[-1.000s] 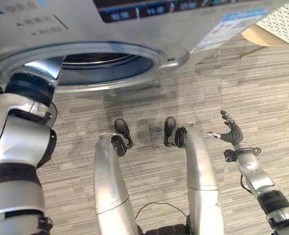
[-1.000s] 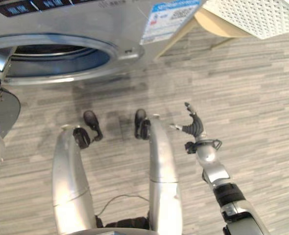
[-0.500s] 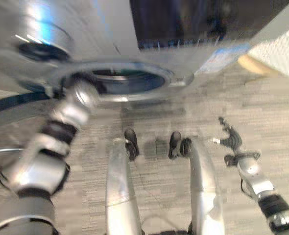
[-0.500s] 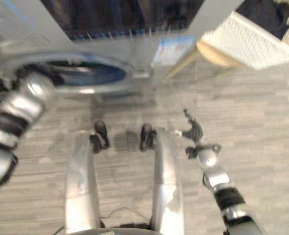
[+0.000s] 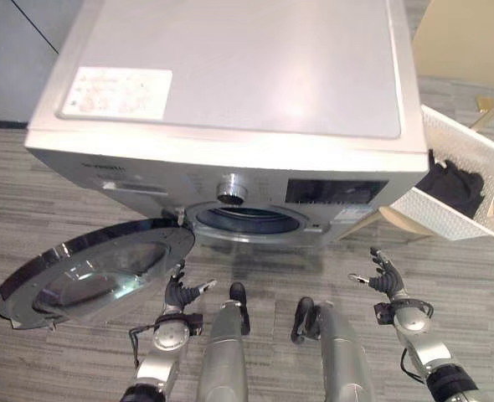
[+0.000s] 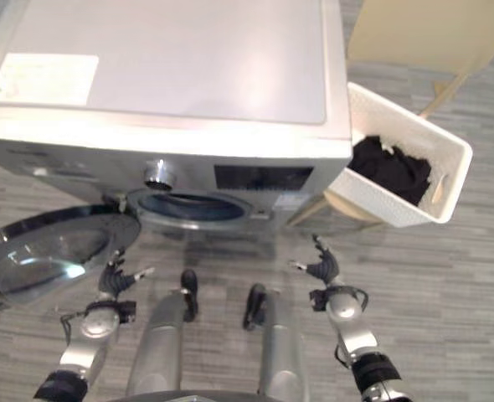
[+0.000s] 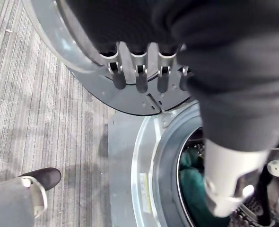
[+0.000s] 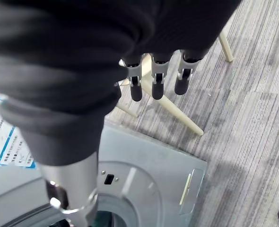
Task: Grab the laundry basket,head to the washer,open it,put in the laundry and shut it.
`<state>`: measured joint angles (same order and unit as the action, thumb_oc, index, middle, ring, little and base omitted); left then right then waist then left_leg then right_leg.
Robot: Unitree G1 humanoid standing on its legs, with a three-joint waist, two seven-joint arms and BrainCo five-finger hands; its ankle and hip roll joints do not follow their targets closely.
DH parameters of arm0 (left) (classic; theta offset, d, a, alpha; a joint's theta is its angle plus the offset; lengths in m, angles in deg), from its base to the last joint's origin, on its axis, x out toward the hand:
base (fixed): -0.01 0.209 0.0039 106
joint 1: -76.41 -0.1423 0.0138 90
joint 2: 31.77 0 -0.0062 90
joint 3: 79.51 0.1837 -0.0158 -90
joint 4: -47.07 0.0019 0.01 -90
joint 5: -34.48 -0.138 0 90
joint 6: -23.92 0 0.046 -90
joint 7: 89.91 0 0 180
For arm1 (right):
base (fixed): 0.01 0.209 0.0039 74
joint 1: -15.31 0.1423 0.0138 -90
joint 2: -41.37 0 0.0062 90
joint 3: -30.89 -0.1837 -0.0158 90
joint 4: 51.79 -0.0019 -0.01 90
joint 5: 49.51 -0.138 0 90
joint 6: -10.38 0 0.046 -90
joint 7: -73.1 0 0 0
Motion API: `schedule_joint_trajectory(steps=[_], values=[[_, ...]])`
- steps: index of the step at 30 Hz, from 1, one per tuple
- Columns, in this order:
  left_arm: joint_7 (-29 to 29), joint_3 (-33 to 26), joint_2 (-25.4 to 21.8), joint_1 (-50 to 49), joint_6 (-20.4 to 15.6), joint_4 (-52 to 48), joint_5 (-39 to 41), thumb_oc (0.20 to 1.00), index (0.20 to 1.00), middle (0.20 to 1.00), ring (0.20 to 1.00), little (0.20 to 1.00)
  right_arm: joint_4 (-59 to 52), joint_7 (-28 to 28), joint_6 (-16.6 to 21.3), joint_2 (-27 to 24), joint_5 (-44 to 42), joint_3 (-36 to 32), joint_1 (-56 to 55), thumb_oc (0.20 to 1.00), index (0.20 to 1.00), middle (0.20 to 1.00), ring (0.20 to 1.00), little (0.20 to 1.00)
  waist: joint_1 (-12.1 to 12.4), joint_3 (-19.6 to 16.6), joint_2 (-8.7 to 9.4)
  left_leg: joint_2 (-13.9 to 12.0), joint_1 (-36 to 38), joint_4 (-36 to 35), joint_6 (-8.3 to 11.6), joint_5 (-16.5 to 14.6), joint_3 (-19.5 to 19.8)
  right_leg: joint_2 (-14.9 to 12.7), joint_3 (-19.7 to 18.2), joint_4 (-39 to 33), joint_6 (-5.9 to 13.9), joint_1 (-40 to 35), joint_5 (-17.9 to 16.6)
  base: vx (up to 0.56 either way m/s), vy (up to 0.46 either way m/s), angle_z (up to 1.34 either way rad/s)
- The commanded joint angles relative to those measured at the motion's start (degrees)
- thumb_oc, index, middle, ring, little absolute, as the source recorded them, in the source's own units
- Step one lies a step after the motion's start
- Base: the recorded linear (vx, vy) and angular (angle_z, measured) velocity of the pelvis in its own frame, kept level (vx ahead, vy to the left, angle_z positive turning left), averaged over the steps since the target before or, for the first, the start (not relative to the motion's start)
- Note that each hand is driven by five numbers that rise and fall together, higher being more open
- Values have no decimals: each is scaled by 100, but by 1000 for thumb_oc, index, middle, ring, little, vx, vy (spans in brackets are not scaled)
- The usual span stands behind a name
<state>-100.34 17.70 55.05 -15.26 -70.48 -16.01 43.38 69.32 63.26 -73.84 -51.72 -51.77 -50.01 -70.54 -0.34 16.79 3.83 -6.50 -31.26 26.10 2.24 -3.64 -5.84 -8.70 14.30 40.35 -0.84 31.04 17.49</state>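
Note:
The silver washer [image 5: 239,75] stands ahead with its round door [image 5: 96,272] swung open to the left. Its drum opening [image 5: 249,220] is uncovered, and teal cloth [image 7: 190,176] lies inside. To the right of the washer, a white laundry basket [image 5: 435,213] rests tilted on a beige chair and holds dark laundry [image 5: 450,186]. My left hand [image 5: 180,293] hangs open and empty just below the door's right edge, its fingers [image 7: 137,78] straight. My right hand [image 5: 383,280] is also open and empty, low in front of the washer's right corner, left of the basket.
The chair's pale wooden legs [image 8: 177,113] slant to the floor by the washer's right corner. A beige chair back [image 5: 473,42] rises behind the basket. Grey striped carpet [image 5: 54,184] lies in front of the washer.
The whole picture has shifted: the camera has drawn back and now takes in the washer's top and the basket. My left arm has moved from the door rim to below the door.

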Motion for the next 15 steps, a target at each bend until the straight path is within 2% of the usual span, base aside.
schedule_joint_trajectory(steps=[1,2,5,6,7,9,11,15], values=[[214,79,-304,412,-266,25,114,1000,1000,1000,1000,1000,-63,13,96,-193,61,-105,-104,1000,1000,1000,1000,1000,-42,84,-32,-41,520,-153,-75,-167,54,24,-177,-1475,456,-583,-995,178,-45,4],[300,61,-342,192,-244,137,-13,1000,1000,1000,1000,1000,118,78,95,-140,32,-155,-214,1000,1000,1000,1000,1000,-39,-29,-47,-54,1112,-787,-52,0,-4,94,-155,-2036,530,-1116,-1149,168,-29,5],[337,-33,-295,-71,-239,342,-55,1000,1000,1000,1000,1000,292,97,92,-108,-33,-240,-388,1000,1000,1000,1000,1000,-39,-174,-48,48,1907,-1540,-5,210,45,225,-218,-2821,614,-1846,-1366,182,2,-13],[337,-33,-296,-70,-239,342,-55,1000,1000,1000,1000,1000,292,97,92,-107,-33,-240,-387,1000,1000,1000,1000,1000,-43,-180,-46,53,1907,-1567,-6,236,46,224,-215,-2845,614,-1845,-1387,153,39,-20],[371,-89,-266,-199,-240,419,-83,1000,1000,1000,1000,1000,376,122,95,-100,-112,-320,-452,1000,1000,1000,1000,1000,-3,-294,-46,257,2253,-1921,43,299,362,304,-299,-3265,671,-2202,-1505,148,47,-17],[412,-83,-251,-302,-246,433,-148,1000,1000,1000,1000,1000,454,176,104,-109,-179,-399,-504,1000,1000,1000,1000,1000,5,-426,-63,414,2443,-2150,72,301,740,326,-372,-3526,710,-2430,-1575,149,59,-31],[467,-82,-241,-395,-241,422,-199,1000,1000,1000,1000,1000,502,205,106,-114,-199,-467,-552,1000,1000,1000,1000,1000,-12,-514,-81,467,2608,-2326,59,287,844,341,-409,-3683,730,-2579,-1632,131,58,-53],[616,-93,-214,-606,-196,467,-342,1000,1000,1000,1000,1000,542,308,57,-94,-222,-568,-716,1000,1000,1000,1000,1000,-90,-866,-148,496,3133,-2764,-19,272,605,345,-584,-4086,822,-2932,-1824,175,108,-22]])
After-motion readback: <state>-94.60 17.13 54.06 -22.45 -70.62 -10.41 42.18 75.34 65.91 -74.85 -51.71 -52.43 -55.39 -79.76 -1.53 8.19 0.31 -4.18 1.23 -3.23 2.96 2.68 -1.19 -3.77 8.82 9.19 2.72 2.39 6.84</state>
